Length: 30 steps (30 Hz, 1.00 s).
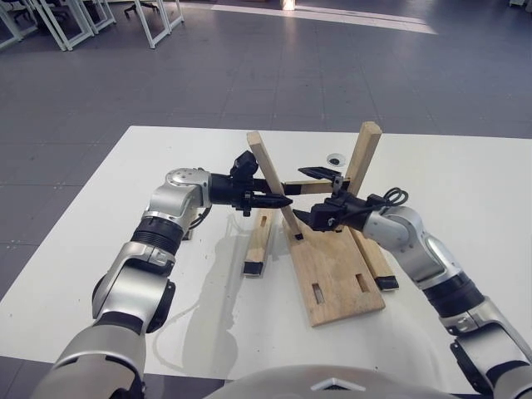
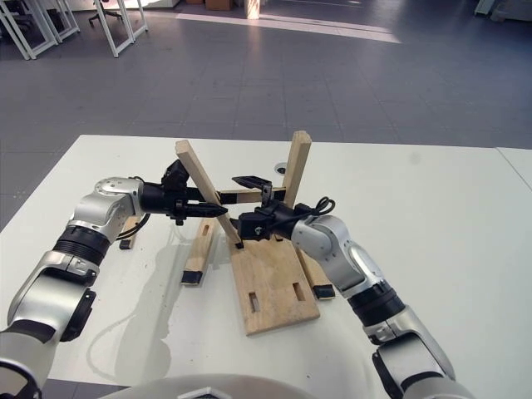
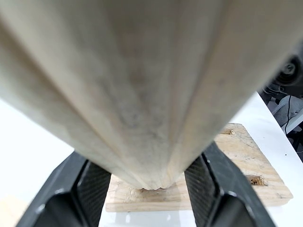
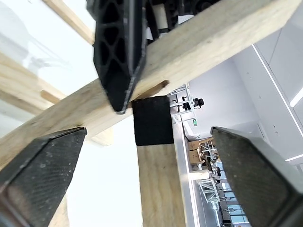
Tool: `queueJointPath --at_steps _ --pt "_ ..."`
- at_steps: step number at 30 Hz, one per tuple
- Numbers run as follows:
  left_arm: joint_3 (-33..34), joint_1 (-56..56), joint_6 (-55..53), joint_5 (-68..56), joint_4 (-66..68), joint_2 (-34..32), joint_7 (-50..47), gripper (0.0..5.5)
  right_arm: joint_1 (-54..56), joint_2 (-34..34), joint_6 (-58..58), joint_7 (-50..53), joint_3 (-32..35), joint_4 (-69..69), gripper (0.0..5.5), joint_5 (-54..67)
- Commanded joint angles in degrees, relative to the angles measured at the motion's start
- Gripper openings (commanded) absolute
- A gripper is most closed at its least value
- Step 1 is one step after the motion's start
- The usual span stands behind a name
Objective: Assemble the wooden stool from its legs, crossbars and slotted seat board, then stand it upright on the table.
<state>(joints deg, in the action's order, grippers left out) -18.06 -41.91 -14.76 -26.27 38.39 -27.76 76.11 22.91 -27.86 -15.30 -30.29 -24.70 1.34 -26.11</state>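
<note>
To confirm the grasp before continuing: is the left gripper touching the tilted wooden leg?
Touching. The left wrist view shows the tilted leg squeezed between both pads of the left gripper, with no gap on either side.

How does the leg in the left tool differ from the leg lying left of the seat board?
The held leg stands tilted, lower end on the seat board; the lying leg is flat on the table. The left tool clamps the held leg; nothing touches the lying leg. Both are pale wooden bars.
</note>
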Motion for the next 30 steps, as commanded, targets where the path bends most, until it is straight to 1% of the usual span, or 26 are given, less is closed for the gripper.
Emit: queueJointPath --at_steps 1,3,6,8,10,13,15,17,19,22,30 --pt "-9.7 10.6 -2.5 13.7 3.9 -0.8 -3.2 2.07 -3.3 -6.7 -1.7 -5.2 5.9 7.9 5.49 6.9" --pt "-9.6 11.1 -2.5 13.5 3.4 -0.9 -3.5 2.07 -4.7 -8.1 0.2 -7.3 8.8 11.2 5.49 12.0" --pt "-9.5 11.7 -2.2 13.5 2.7 -1.1 -3.8 2.07 -7.6 -9.4 14.3 -13.7 13.0 20.9 5.49 26.6" --pt "-9.4 11.9 -2.1 13.5 2.4 -1.3 -4.2 2.07 -9.3 -8.7 25.8 -13.7 16.2 26.4 5.49 35.4" --pt "-9.2 12.1 -1.9 13.5 2.2 -1.5 -4.5 2.07 -10.5 -7.6 34.5 -11.4 20.5 27.9 5.05 41.1" --pt "-9.0 12.2 -1.7 13.5 1.9 -1.6 -4.9 2.07 -10.2 -3.8 46.3 -4.5 27.7 27.5 4.52 49.6" --pt "-9.0 12.2 -1.8 13.5 1.6 -1.5 -5.1 2.07 -7.2 0.9 52.0 4.3 34.3 24.5 4.07 52.8" --pt "-9.0 12.4 -2.0 13.4 1.3 -1.5 -5.2 2.07 -3.3 4.4 54.2 13.4 40.3 20.7 3.69 52.9" --pt "-8.9 12.5 -2.2 13.1 1.3 -1.3 -5.3 2.07 -0.7 5.4 53.7 20.1 43.8 17.3 3.29 50.5" --pt "-8.2 13.0 -2.8 12.2 1.5 -0.7 -5.7 2.07 0.9 6.6 54.1 24.5 44.0 15.0 2.74 48.9" --pt "-7.3 13.3 -3.7 11.2 3.8 0.3 -5.5 2.07 1.1 8.7 55.6 25.1 39.7 16.0 2.74 50.4"
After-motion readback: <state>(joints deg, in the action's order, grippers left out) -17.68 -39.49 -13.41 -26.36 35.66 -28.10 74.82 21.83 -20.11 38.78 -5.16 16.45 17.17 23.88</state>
